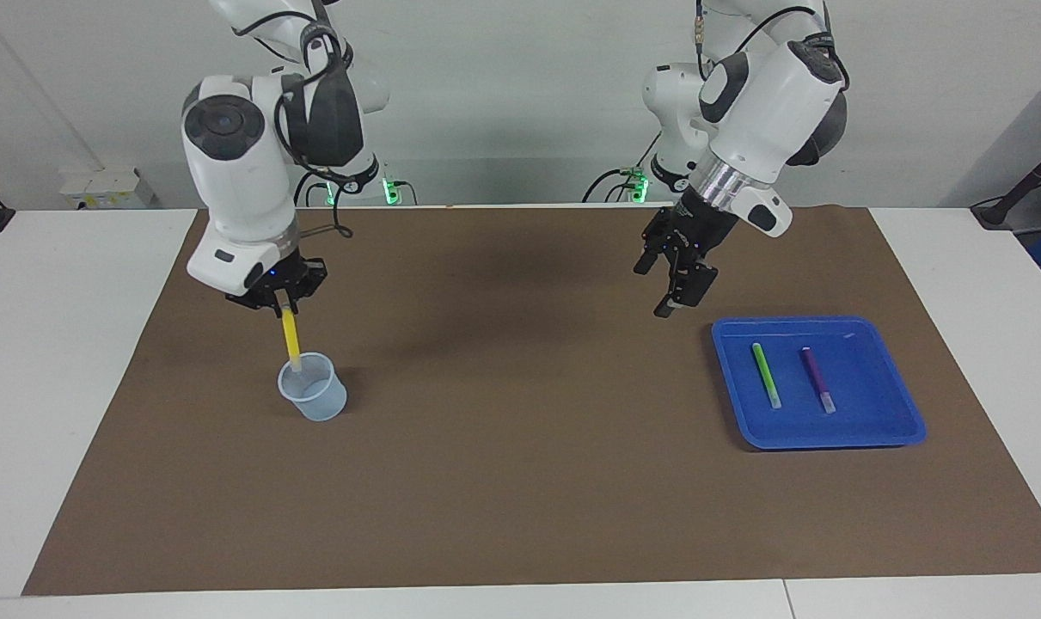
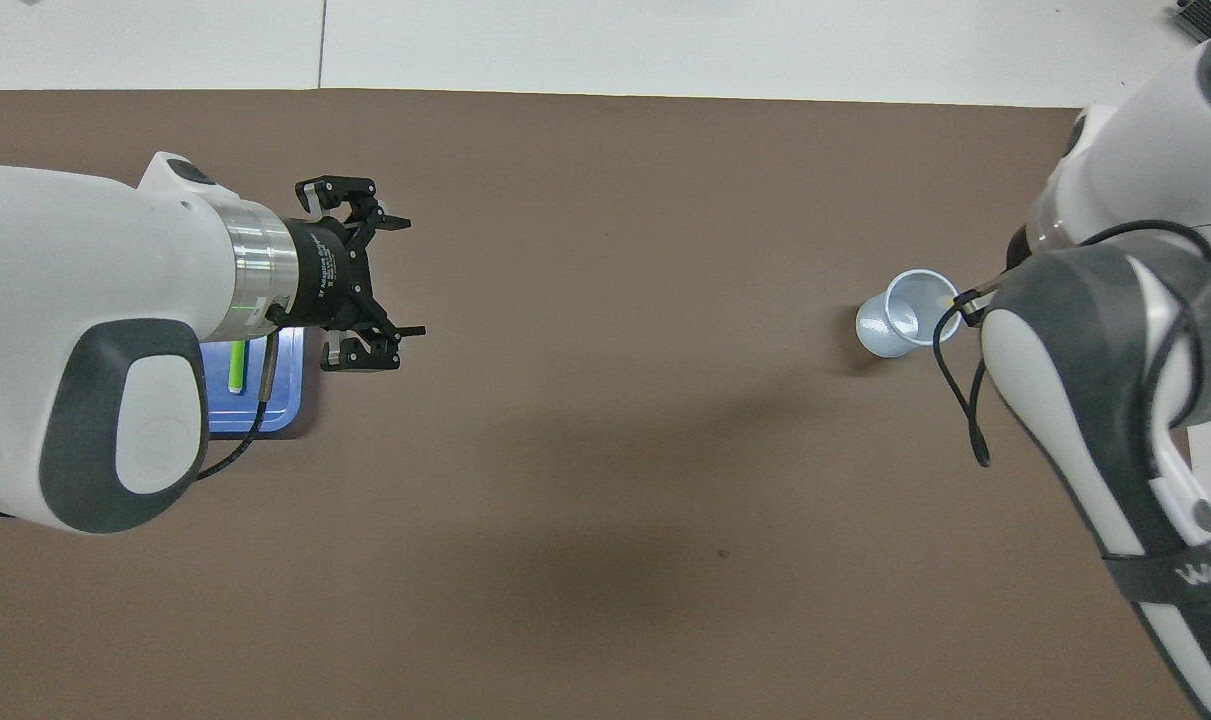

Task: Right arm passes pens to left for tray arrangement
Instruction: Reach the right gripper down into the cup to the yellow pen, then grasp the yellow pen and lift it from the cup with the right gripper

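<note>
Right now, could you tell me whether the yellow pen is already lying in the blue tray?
No, the yellow pen hangs from the right gripper over the cup, while the tray holds only the green pen and purple pen.

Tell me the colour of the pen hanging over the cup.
Yellow pen, clearest in the facing view.

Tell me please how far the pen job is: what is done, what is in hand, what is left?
Done: the green pen and the purple pen lie side by side in the blue tray. In hand: the right gripper is shut on the yellow pen, its pale tip at the cup rim. Left: handing it to the open left gripper, which waits in the air beside the tray, and laying it there.
</note>
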Controlling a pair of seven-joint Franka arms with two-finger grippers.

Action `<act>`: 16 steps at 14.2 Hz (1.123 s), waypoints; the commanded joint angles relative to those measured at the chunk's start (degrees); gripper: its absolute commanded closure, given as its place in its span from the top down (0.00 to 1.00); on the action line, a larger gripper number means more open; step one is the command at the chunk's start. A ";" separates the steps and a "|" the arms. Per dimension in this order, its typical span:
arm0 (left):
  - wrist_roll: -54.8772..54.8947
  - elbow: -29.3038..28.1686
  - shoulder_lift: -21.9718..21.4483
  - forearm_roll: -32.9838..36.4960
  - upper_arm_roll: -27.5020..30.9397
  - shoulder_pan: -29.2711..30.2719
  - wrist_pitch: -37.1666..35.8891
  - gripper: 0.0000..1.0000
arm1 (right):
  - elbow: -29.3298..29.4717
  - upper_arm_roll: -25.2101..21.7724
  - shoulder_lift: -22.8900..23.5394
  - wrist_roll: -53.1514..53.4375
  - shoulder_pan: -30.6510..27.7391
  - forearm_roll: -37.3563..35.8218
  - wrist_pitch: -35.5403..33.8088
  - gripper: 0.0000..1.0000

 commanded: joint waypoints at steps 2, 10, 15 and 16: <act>-2.58 -2.04 -1.82 -0.94 0.45 -0.61 0.90 1.00 | 8.09 0.17 0.78 -0.67 -1.52 8.17 -8.31 0.10; -9.69 -0.99 -1.38 -4.28 0.27 -1.84 0.99 1.00 | 7.57 0.79 0.69 28.31 -0.56 31.63 -3.95 0.10; -15.84 -0.20 -0.77 -4.36 0.28 -10.01 6.85 1.00 | 4.59 0.79 -0.10 45.01 3.83 40.17 4.31 0.10; -18.46 0.06 -0.59 -4.54 0.27 -10.80 8.88 1.00 | 3.97 0.79 -0.19 48.18 4.97 40.97 6.41 0.10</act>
